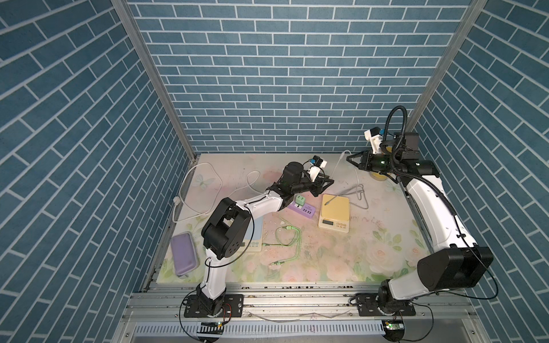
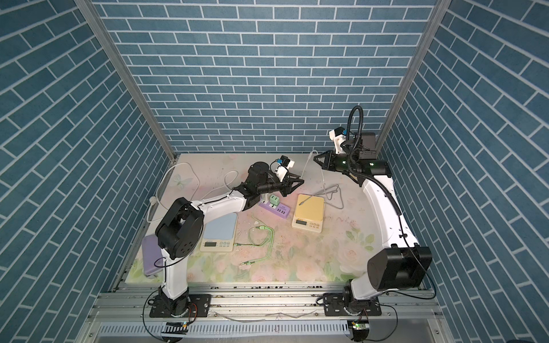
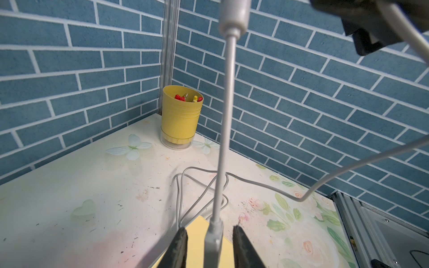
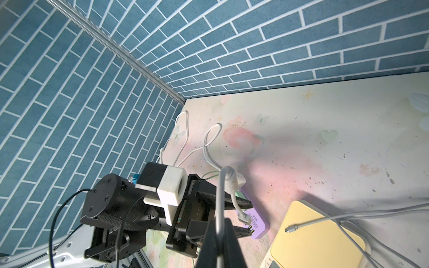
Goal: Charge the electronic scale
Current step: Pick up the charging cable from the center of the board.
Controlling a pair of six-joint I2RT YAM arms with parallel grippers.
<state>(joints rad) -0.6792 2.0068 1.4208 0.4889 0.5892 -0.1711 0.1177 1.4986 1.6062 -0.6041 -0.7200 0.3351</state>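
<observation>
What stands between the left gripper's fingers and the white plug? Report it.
Nothing visible. In the left wrist view the plug hangs in the gap of the left gripper, bare space between it and each of the fingers. The right gripper pinches its white cable higher up.

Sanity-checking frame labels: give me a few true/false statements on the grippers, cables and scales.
1. The right gripper is shut on the gray cable. True.
2. A loose connector lies on the yellow scale. True.
3. The left gripper is clamped tight on the plug. False: gaps show on both sides of the plug.
4. The green cable lies on the yellow scale. False: it lies on the table, one end at the blue scale.
</observation>
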